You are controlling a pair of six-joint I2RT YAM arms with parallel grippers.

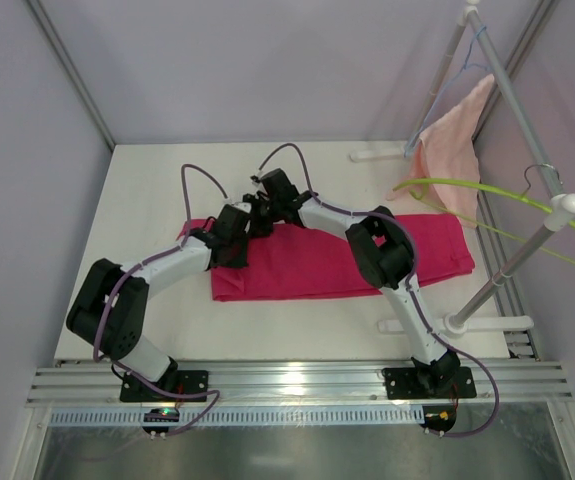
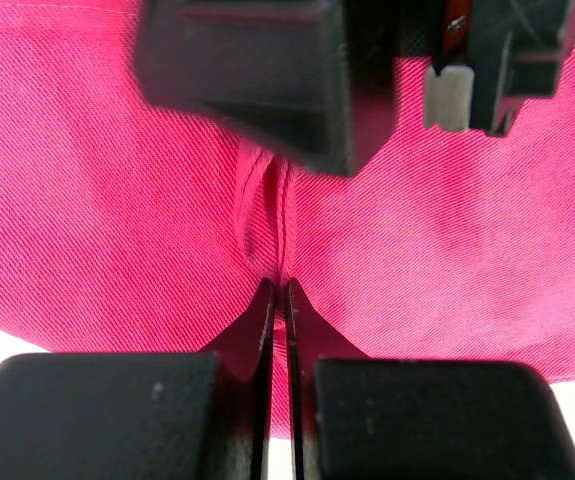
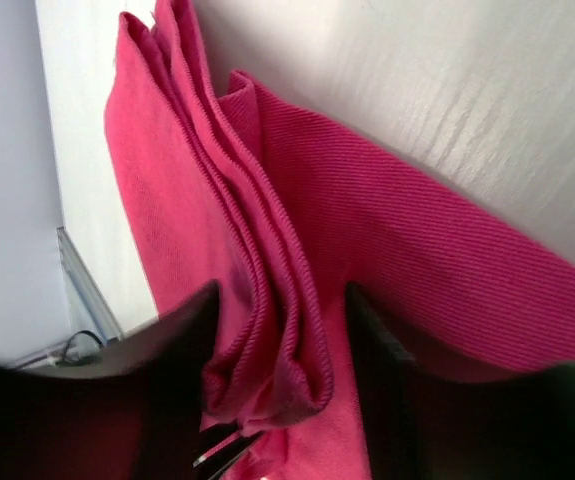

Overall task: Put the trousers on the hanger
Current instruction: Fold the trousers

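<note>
The magenta trousers (image 1: 317,265) lie folded flat across the middle of the table. My left gripper (image 1: 239,232) is at their far left edge; in the left wrist view the fingers (image 2: 277,292) are shut on a small pinch of the cloth (image 2: 117,200). My right gripper (image 1: 262,212) is right beside it, its body showing ahead in the left wrist view (image 2: 247,80). In the right wrist view it (image 3: 282,340) is closing its fingers around a thick bunched fold of the trousers (image 3: 447,260). The lime-green hanger (image 1: 457,182) hangs from the rack at the right, apart from both grippers.
A white clothes rack (image 1: 512,265) stands along the right side, its foot (image 1: 452,325) near the trousers' right end. A pale pink towel (image 1: 452,140) and a light-blue wire hanger (image 1: 477,40) hang from its bar. Walls close in on the left and back.
</note>
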